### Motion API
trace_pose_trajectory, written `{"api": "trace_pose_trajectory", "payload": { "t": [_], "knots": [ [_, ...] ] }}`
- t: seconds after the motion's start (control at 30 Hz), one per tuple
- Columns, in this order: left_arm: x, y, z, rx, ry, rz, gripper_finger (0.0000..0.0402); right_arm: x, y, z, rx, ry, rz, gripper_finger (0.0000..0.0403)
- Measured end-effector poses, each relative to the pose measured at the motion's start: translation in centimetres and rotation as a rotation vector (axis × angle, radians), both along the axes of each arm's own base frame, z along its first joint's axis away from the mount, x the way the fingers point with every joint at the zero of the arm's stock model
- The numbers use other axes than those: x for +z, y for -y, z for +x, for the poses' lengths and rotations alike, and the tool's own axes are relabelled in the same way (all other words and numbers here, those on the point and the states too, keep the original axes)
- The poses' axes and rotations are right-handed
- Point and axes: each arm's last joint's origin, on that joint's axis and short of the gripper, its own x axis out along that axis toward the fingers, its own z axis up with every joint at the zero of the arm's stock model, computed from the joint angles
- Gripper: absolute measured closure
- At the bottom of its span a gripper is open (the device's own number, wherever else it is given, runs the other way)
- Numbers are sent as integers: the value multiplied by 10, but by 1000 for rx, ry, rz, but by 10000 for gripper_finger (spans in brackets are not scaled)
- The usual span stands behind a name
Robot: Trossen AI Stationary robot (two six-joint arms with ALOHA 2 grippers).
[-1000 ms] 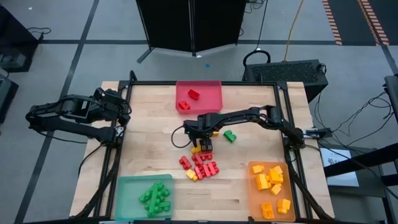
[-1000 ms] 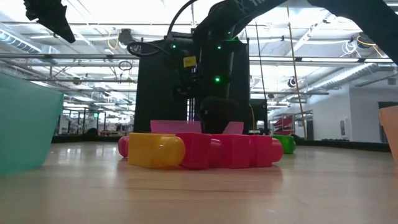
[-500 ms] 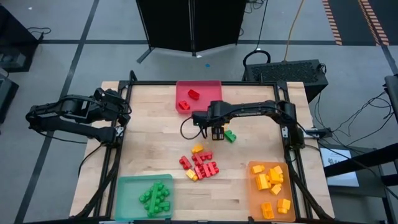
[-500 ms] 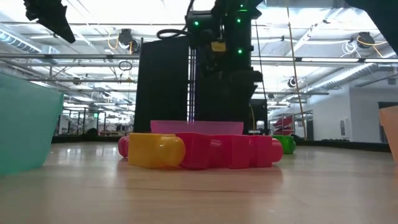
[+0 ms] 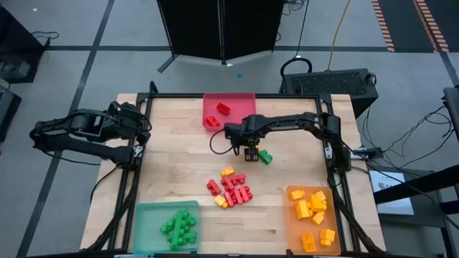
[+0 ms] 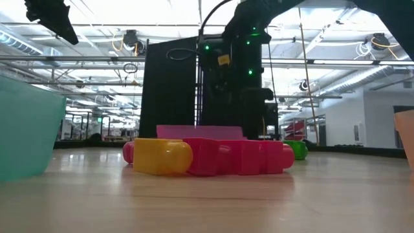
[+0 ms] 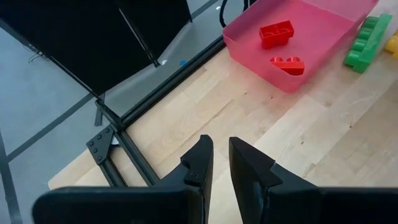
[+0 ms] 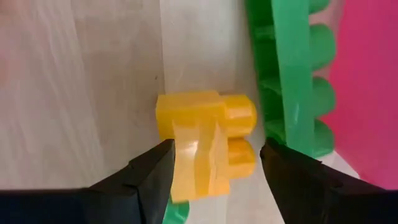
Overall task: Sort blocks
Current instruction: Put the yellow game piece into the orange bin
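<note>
Yellow block (image 8: 202, 146) lies on the desk (image 5: 172, 143) between the right gripper's (image 5: 250, 153) open jaws, not yet held, near the centre. A green block (image 8: 292, 74) lies just beside it, at 3 o'clock. Closing could catch both, or push the yellow one away. The left gripper (image 7: 216, 163) waits at 9 o'clock, jaws almost closed, empty.

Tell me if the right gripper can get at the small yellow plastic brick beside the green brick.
Probably yes: the right gripper hangs over the small yellow plastic brick, open fingers either side. The green brick lies close beside one finger.
</note>
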Motion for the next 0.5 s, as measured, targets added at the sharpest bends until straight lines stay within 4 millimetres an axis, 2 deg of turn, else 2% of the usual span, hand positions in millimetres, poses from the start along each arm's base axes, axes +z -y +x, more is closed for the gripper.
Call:
{"api": "trace_pose_trajectory", "payload": {
  "t": [0.27,0.5],
  "knots": [
    [0,0,0,2,2,-1,343,-11,-2,-5,14,1,5,170],
    [0,0,0,4,4,-2,343,-13,-6,-5,25,9,121,170]
  ]
}}
